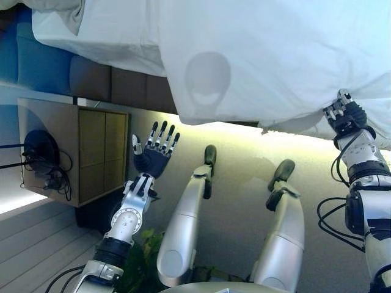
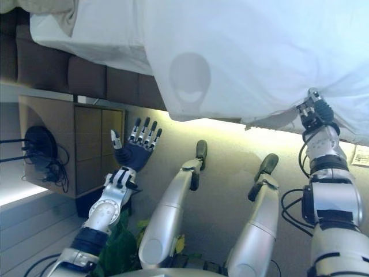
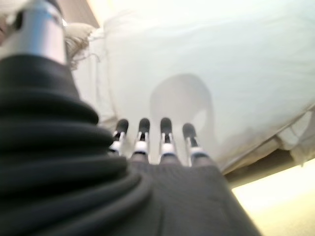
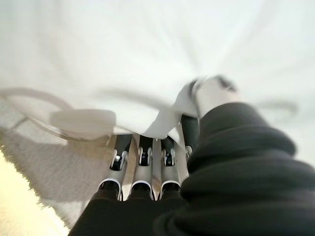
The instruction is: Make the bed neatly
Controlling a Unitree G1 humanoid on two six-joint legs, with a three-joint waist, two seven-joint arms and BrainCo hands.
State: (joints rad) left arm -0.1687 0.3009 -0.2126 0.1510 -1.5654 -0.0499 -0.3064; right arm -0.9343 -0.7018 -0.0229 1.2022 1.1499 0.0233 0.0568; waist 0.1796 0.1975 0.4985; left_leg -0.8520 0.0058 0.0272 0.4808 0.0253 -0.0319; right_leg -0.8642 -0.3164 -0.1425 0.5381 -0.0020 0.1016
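Note:
A white duvet [image 1: 275, 55] covers the bed and hangs over its near edge. My right hand [image 1: 345, 116] is at that hanging edge on the right, and its thumb and fingers are closing on the duvet's edge. My left hand [image 1: 153, 152] is open with its fingers spread. It hovers in the air below the duvet's left corner and touches nothing. In the left wrist view its straight fingers [image 3: 152, 132] point towards the duvet [image 3: 206, 64]. A white sheet [image 1: 104, 36] lies bare to the left of the duvet.
A wooden nightstand [image 1: 91, 152] stands at the left beside the bed, with a dark device and cables [image 1: 40, 155] on it. A padded headboard [image 1: 98, 79] runs behind it. A pillow's edge [image 1: 58, 9] shows at the top left. Beige carpet [image 1: 244, 159] lies below the bed edge.

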